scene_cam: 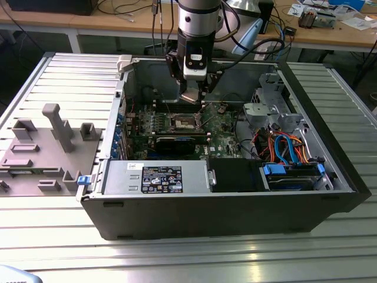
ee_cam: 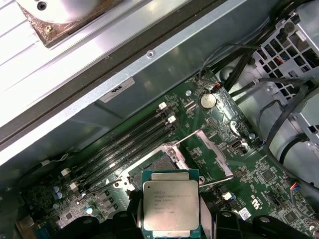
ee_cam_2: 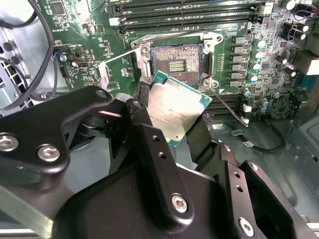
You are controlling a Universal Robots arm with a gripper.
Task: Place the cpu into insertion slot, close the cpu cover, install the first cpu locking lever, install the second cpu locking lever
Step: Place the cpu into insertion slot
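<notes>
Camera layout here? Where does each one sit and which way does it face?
Exterior view: off the arm, raised, looking down into the open computer case; shows the arm and gripper.
Second wrist view: on the wrist, behind the fingers, facing the insertion slot past the gripped cpu.
First wrist view: on the wrist, looking down at the motherboard and memory slots; fingers flank the cpu.
Shared: both wrist views show the cpu and open insertion slot.
</notes>
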